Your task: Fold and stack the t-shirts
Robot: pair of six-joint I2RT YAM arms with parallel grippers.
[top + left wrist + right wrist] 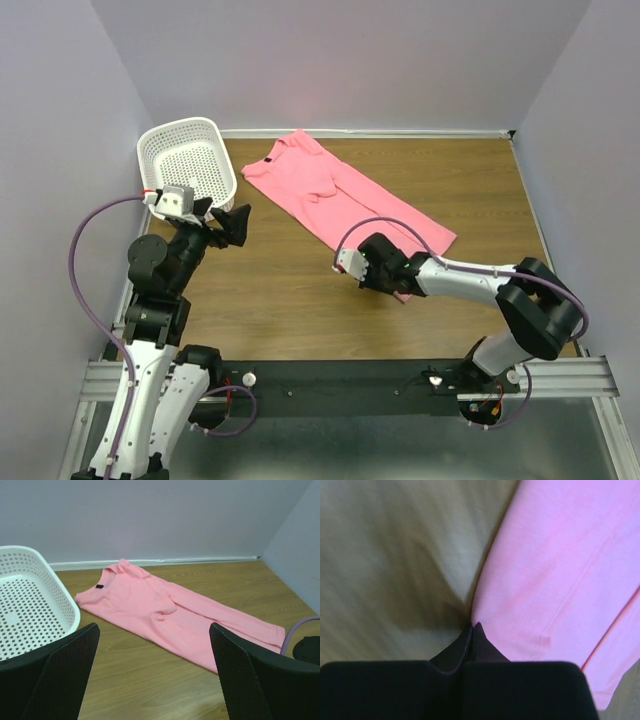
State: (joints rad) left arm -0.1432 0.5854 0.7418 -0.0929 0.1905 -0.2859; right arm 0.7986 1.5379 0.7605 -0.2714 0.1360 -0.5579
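**Right Fingers Pinch Shirt Edge; Cross-Fold Pending**

Position of item: The shirt (340, 195) lies flat on the table (280, 300) as a long narrow strip. It appears to be already folded lengthwise, with the sleeves turned in. The strip runs on a diagonal, collar end at the far left just beside the basket (60, 587) and hem end toward the near right. It is outside the basket.

Step in hand: In my judgement this is turning the shirt straighter, drawing the hem end toward the near left. No other shirt is in view.

Right fingers (471, 635): The tips are together at the near edge of the hem end. The cloth draws to a point where they meet, so they appear clamped on the shirt's edge. The wrist view is blurred, so the depth of the bite cannot be told.

Left fingers (60, 680): They are wide apart and hold nothing. They hang above the table near the basket, aimed at the shirt and well apart from it.

Next move: Drag the pinched edge across the table toward the near left, to straighten the shirt. A one-corner hold would risk a skewed fold later, so the left fingers would then do well to take the other side of the hem.
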